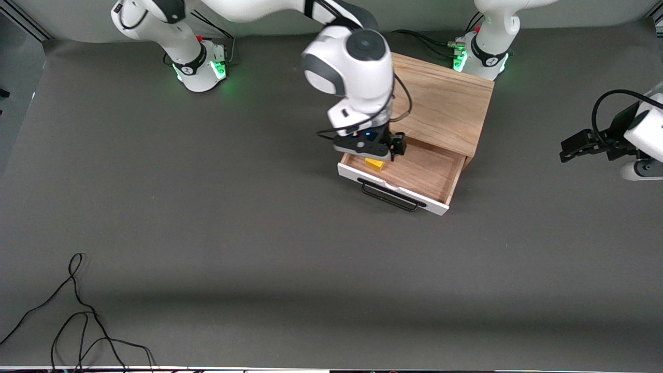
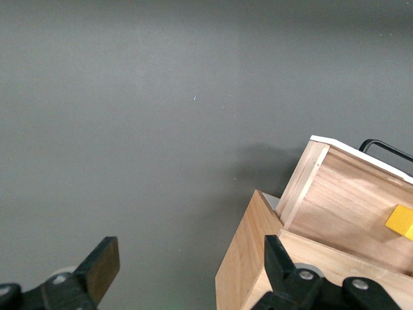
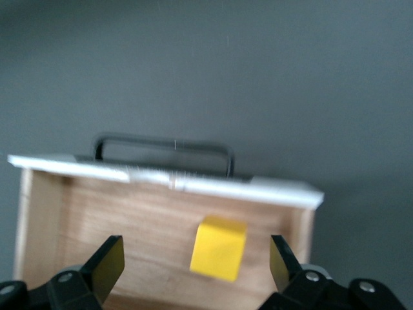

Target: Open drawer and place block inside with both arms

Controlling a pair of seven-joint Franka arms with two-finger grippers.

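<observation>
On the grey table [image 1: 207, 233], mid-frame, the drawer [image 1: 414, 173] stands open with the block [image 1: 374, 164] inside. The right gripper [image 1: 374, 150] hovers over it, fingers released; the left gripper [image 1: 572, 147], spread wide, waits at the frame's right edge.

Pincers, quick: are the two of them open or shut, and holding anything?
Left pincer: open, holding nothing, off at the left arm's end of the table.
Right pincer: open over the drawer, block lying inside.

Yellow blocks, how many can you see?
1. The yellow block lies inside the open drawer, under the right pincer, whose fingers are open around nothing. The left pincer waits over the table's left-arm end. The cabinet could hide more.
</observation>
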